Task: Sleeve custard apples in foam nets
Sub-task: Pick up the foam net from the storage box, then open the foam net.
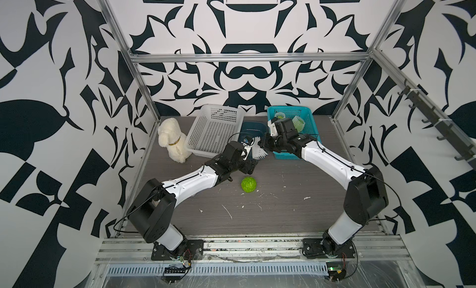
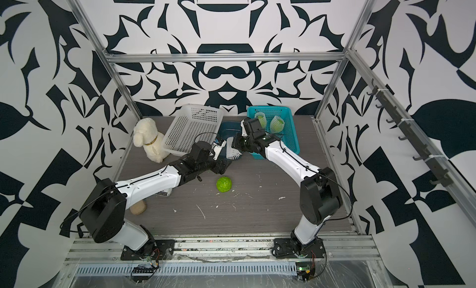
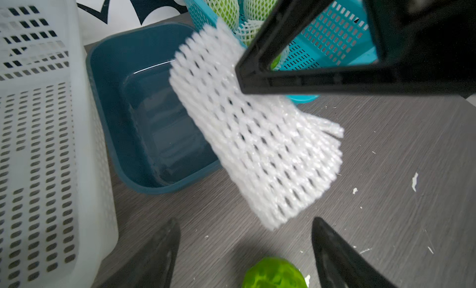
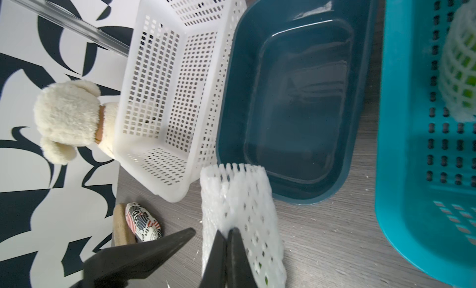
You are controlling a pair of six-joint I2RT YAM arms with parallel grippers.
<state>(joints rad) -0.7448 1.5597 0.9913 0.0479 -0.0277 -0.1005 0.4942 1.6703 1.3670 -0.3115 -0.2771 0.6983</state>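
- right gripper (image 4: 228, 232) is clamped fully shut on the wall of a white foam net (image 4: 239, 196). It's pinching near one end, so the rest of the tube sticks out ahead of it. The net looks lifted off the table (image 1: 283, 209), but I can't be 100% sure.
- left gripper (image 3: 244, 219) is spread wide with nothing in it. The loose end of the net hangs just ahead of it, and I don't see any contact.
- one bare custard apple (image 1: 248, 184) sits on the table just under and on the near side of the left gripper, well apart from the right one. No net on it yet.
- the teal basket (image 2: 269, 109) is right behind the right gripper, with two netted fruits (image 2: 277, 123) plainly inside. The left wrist view shows a bit of green and mesh past the right gripper that might be a third, can't say for certain.
- the white basket (image 1: 213, 134) and dark blue tub (image 4: 296, 106) just beyond both grippers are empty.
- my read is that most of the job is done and this is the last fruit. What's left is getting the tube's mouth opened up (probably what the left gripper is lined up for), working the bare fruit inside, then dropping it in the teal basket with the others.
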